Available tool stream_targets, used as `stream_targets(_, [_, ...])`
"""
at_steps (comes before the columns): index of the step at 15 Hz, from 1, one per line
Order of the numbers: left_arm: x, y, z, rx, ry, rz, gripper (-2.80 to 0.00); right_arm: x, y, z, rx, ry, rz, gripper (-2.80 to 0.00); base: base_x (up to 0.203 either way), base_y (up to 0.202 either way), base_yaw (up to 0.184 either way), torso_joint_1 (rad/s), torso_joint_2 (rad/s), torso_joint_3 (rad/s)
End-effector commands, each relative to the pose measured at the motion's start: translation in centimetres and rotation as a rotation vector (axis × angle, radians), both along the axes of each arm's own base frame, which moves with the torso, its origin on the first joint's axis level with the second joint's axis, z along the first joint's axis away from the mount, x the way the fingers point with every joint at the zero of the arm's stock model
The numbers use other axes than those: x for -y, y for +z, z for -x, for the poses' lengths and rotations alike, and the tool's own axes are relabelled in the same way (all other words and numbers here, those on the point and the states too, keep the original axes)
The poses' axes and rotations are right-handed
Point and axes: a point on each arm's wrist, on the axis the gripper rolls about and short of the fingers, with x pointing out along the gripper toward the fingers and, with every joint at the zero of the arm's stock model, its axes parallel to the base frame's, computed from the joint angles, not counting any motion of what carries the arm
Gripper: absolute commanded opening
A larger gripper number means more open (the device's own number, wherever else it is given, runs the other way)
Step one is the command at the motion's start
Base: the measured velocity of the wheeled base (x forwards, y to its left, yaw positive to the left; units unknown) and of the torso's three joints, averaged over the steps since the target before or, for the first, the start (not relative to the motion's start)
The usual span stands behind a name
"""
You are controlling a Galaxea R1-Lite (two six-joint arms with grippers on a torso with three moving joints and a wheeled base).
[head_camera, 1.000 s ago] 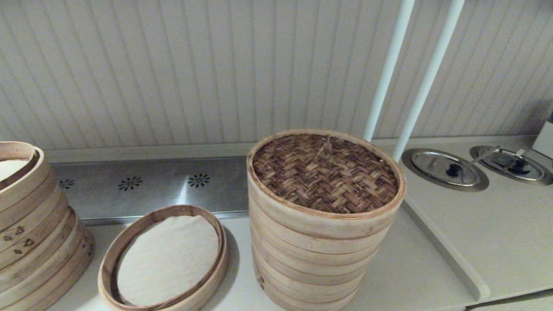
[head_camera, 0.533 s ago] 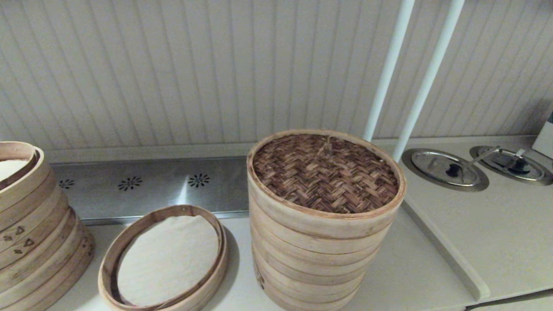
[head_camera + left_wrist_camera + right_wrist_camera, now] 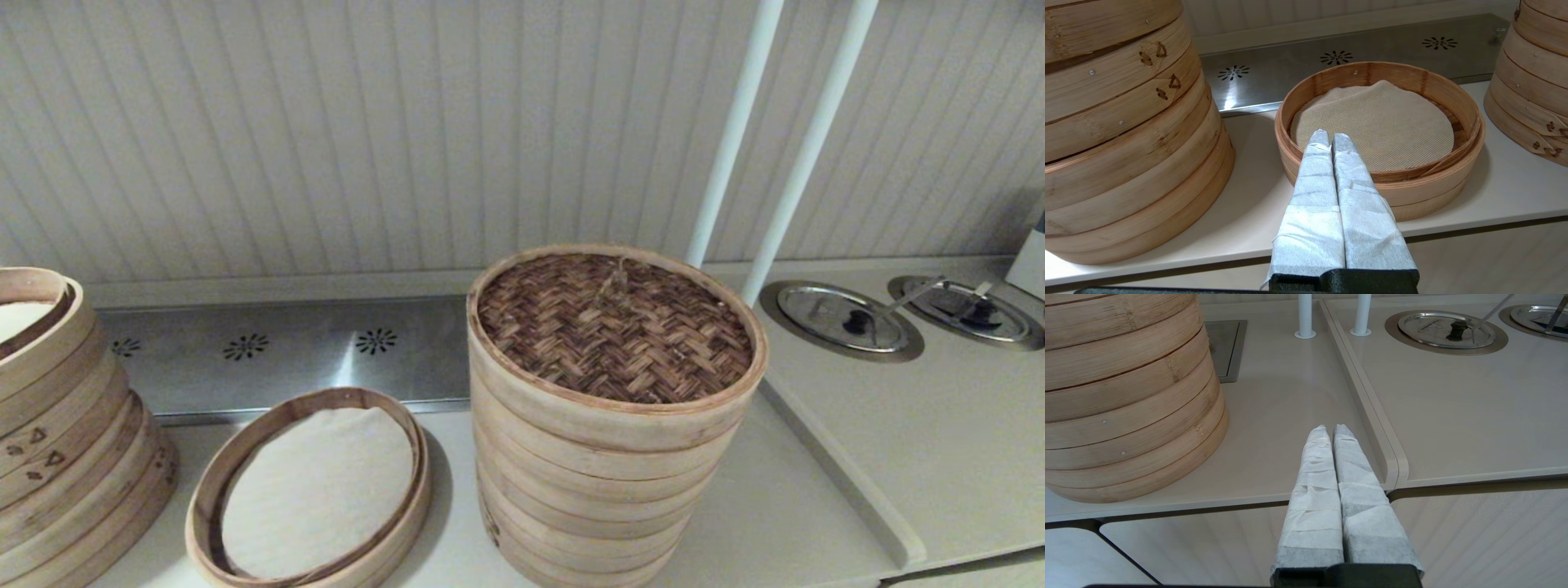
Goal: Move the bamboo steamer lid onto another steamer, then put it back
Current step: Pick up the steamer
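While the round bamboo steamer lid with its dark herringbone weave caps the tall stack of pale bamboo rings, your left gripper and right gripper hang closed and empty at the counter's edge, so you cannot tell which move remains.

Counter w/ steamer stacks, low tray
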Motion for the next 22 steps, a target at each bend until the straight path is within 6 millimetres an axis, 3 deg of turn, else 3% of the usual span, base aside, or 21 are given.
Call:
stream_targets(1, [0.0,-0.1,0.0,0.002,-0.001,0.0,-2.8,0.0,-0.1,0.0,-0.004,0.0,0.0,-2.8,0.0,0.0,0.0,0.0,0.0,0.0])
stream_targets(8, [0.0,0.1,-0.1,-0.003,-0.004,-0.004,-2.8,0.0,-0.1,0.0,-0.004,0.0,0.0,-2.8,0.0,0.0,0.0,0.0,0.0,0.0])
stream_targets(11, [0.0,1.3,-0.7,0.006,-0.008,0.015,-2.8,0.0,-0.1,0.0,-0.004,0.0,0.0,-2.8,0.0,0.0,0.0,0.0,0.0,0.0])
stream_targets(13, [0.1,4.2,-1.1,0.037,-0.028,0.018,-2.8,0.0,-0.1,0.0,-0.004,0.001,0.0,-2.8,0.0,0.0,0.0,0.0,0.0,0.0])
stream_targets(16, [0.2,10.8,-2.5,0.071,-0.104,0.054,-2.8,0.0,-0.1,0.0,-0.004,0.001,0.0,-2.8,0.0,0.0,0.0,0.0,0.0,0.0])
stream_targets(20, [0.8,19.9,-6.2,0.105,-0.317,0.093,-2.8,0.0,-0.1,0.0,-0.004,0.0,0.0,-2.8,0.0,0.0,0.0,0.0,0.0,0.0])
stream_targets(22, [1.4,23.0,-8.6,0.06,-0.471,0.121,-2.8,0.0,-0.1,0.0,-0.004,0.0,0.0,-2.8,0.0,0.0,0.0,0.0,0.0,0.0])
